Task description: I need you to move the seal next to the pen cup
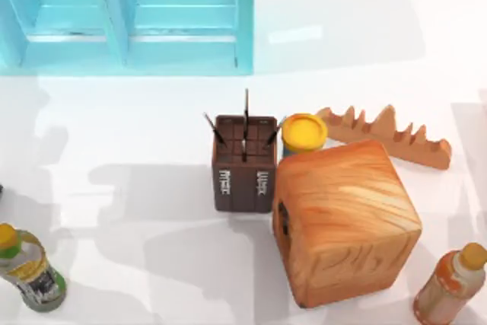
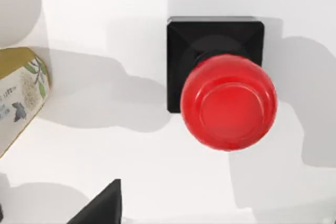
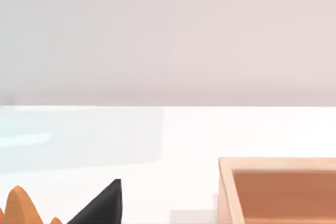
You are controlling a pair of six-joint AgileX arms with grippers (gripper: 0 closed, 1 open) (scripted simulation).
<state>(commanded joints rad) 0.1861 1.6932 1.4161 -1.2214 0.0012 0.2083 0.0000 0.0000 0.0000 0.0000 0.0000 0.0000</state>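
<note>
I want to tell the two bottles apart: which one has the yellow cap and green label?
The bottle at the table's front left corner: yellow cap, green-and-white label. The bottle at the front right corner has an orange cap and an orange body.

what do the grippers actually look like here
Little of them is visible. The left gripper appears in the left wrist view as a plain matte black wedge tapering to a sharp tip. The right gripper looks the same in the right wrist view. No markings or cables can be seen on either part.
</note>
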